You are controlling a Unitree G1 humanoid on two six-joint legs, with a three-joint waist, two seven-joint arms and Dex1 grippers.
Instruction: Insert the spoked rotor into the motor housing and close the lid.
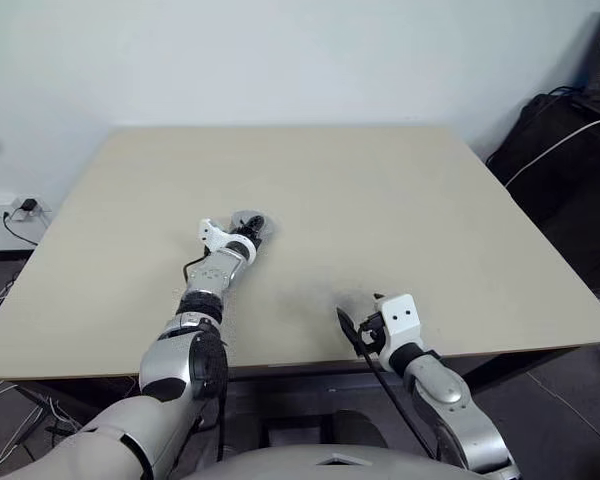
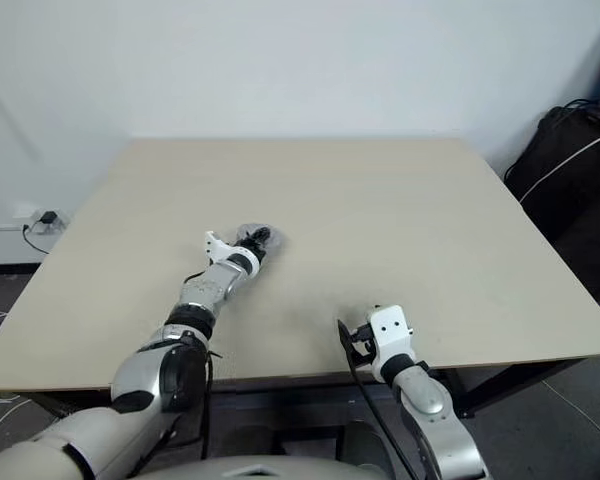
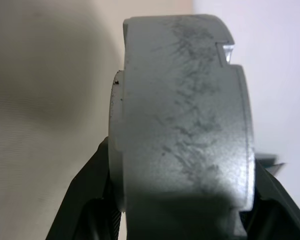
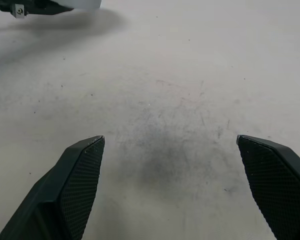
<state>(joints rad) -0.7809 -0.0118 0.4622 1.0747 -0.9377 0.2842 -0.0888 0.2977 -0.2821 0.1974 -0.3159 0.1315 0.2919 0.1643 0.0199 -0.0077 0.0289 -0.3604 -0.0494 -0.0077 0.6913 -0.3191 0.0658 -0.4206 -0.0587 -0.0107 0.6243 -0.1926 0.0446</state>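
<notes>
Motor housing (image 3: 182,115): a round grey metal can with a matt, scratched side wall, a square notch in its rim and a paler stepped edge on one face. It sits edge-on between the two black fingers (image 3: 82,195) of the left gripper (image 1: 252,226), which pinch it from both sides. In the head views it shows as a small greyish lump at that gripper's tip, above the middle of the table (image 1: 400,200), left of centre. Table top: beige, flat, with a dark smudge near its near edge. Right gripper (image 4: 172,187) hovers over that smudge near the right front edge, well apart from the housing, its textured, wedge-shaped fingers spread wide with nothing between them.
</notes>
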